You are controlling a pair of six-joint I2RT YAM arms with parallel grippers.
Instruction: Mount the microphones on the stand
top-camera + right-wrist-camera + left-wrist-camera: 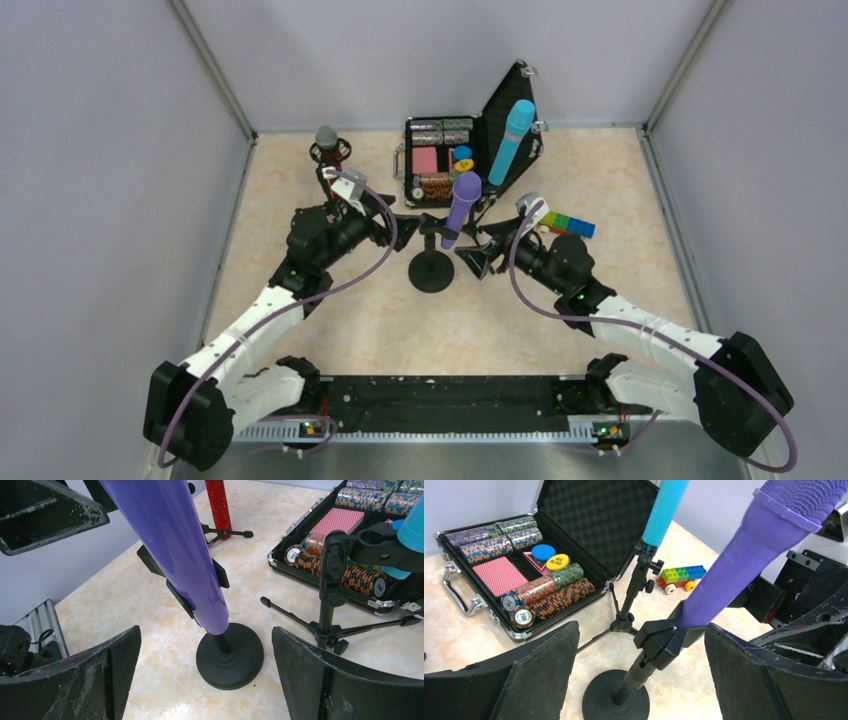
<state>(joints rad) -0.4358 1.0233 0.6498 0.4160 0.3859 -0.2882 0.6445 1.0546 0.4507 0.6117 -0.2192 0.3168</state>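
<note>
Left tool (641, 645) and right tool (205, 635) both stand wide and grip nothing — each has its pads spread just short of the purple microphone (744, 565) without touching it. That microphone sits tilted in the clip (664, 637) of the round-base stand (229, 655) at mid-table. The blue microphone (512, 140) is held in the tripod stand (634, 590) just beside the open poker-chip case (594, 520). The red microphone (326, 140) stands upright in its own small tripod (225, 531) toward the far left. All three look seated, so by my reading the attaching is done or all but done. What seems left is to draw both arms clear without jogging the purple one. Room for that lies on the near side — the table (330, 320) is bare between the round base and the arm mounts. The far side is crowded: the tripod stand's spread legs run close by the right tool, with the case and the toy-brick car (680, 576) just beyond. The enclosure walls (120, 200) close the table on three sides. Pulling straight back toward the bases looks the safest line, since swinging sideways risks clipping the tilted handle or a tripod leg.
</note>
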